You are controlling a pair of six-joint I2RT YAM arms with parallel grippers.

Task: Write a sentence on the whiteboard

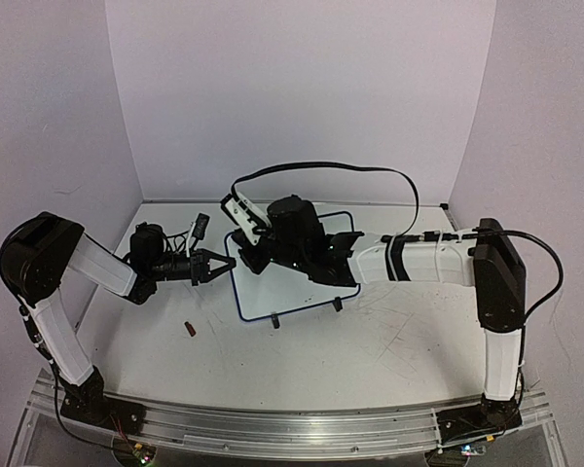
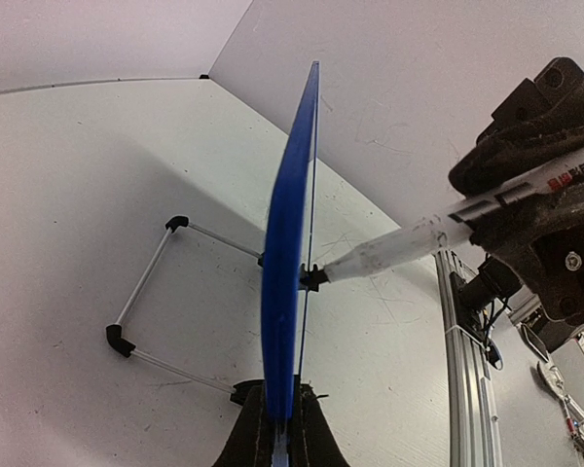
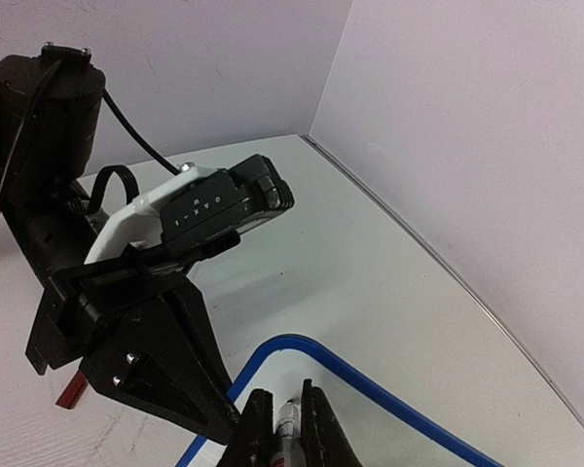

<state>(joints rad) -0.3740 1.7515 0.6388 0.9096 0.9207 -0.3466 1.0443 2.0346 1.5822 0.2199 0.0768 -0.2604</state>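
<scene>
1. Nearest the bases, the rail point(image 2: 464, 370) runs along the table point(image 1: 389, 341) edge. Bare top lies between it and the whiteboard point(image 1: 256, 292). A small dark red thing point(image 1: 189, 329) lies in front of the left gripper point(image 1: 214, 268), apart from the board. It may be a cap, but I cannot tell.
2. The left gripper is clamped shut on the board's left edge, one finger on each face, bracing it upright.
3. The board stands just past mid-table between the two grippers, with its white face toward the bases. The right wrist covers most of that face from above, so I cannot tell whether any of the sentence is written.
4. The right gripper point(image 3: 287, 428) is closed tight on the marker point(image 2: 399, 248). The marker's tip touches the white face, about halfway up the board in the left wrist view.
5. Writing looks to be the step in hand. It likely calls for light, even pressure, because a thin board can lean away from a push. The left clamp should take that load, and short strokes are probably safest.
6. The letters should stay inside the blue rim point(image 3: 370, 389), whose rounded corner is just beside the tip. A stroke toward the left gripper has little room.
7. Behind the blue back, wire legs point(image 2: 148, 268) run to black feet point(image 2: 119, 341). Beyond them is open table, then the back wall point(image 1: 302, 97), with the side walls well apart.
</scene>
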